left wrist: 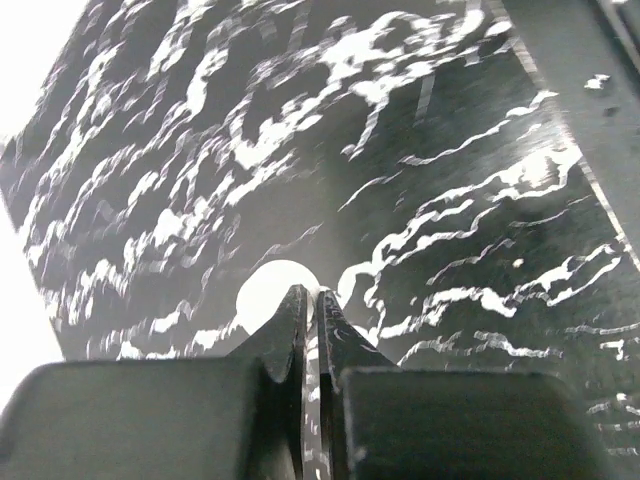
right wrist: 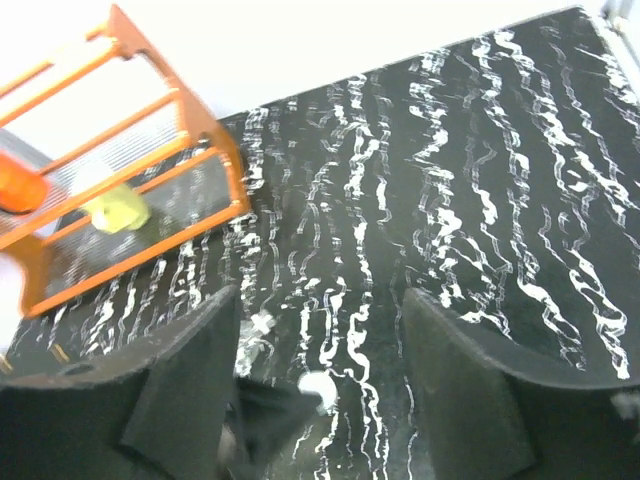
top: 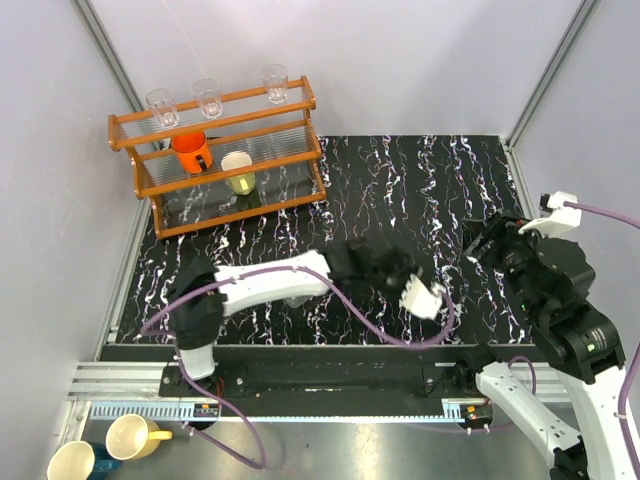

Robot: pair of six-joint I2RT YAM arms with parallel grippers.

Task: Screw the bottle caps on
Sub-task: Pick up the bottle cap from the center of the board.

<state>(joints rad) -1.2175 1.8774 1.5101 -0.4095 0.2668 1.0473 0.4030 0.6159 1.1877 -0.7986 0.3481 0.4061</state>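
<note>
Currently left gripper (left wrist: 310, 297) has its fingers pressed together with a small white cap pinched at the tips, low over the middle-right of the table (top: 400, 180). Right gripper (right wrist: 320, 300) is spread wide, empty, above the right side. Rack (top: 215, 150) with glasses (top: 208, 95) sits far left.

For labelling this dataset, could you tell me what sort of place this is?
Probably a lab robot test cell: white panel walls box in a black marbled table, a left arm and right arm stand at its aluminium rail, and an orange rack holds drinking glasses.
</note>
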